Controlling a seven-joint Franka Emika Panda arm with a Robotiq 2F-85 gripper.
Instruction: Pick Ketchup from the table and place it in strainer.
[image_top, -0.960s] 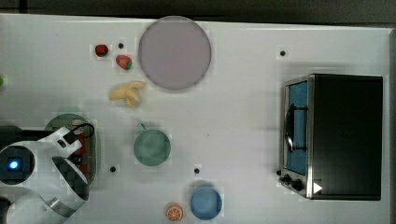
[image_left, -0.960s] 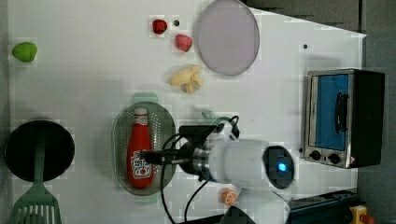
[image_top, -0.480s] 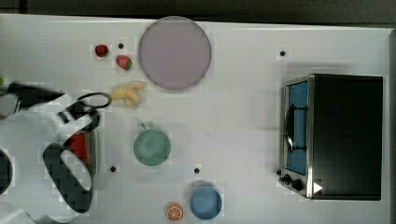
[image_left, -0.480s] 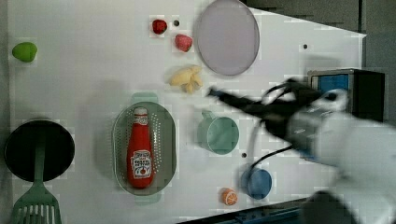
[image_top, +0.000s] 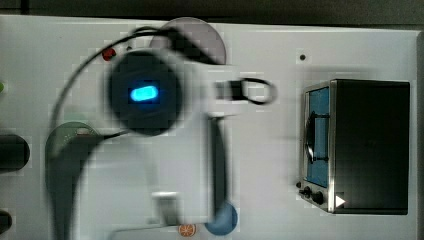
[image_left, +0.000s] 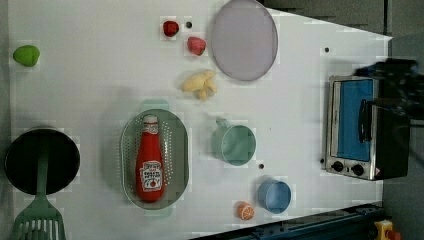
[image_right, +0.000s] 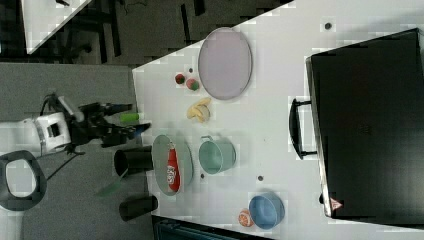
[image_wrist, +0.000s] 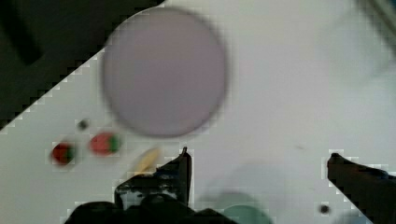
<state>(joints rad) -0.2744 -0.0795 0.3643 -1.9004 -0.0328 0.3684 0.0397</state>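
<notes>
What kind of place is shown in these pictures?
Probably a robot test bench set up as a mock kitchen: a white table with a toaster oven, a ketchup bottle lying in a strainer, and toy-like strawberries.

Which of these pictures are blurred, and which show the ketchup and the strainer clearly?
Top view: the arm is smeared with blur and covers much of the table. Wrist view: soft, the plate has fuzzy edges. Left view: sharp, the Ketchup lies inside the strainer. Right view: fairly clear, with the open gripper beside the table.
</notes>
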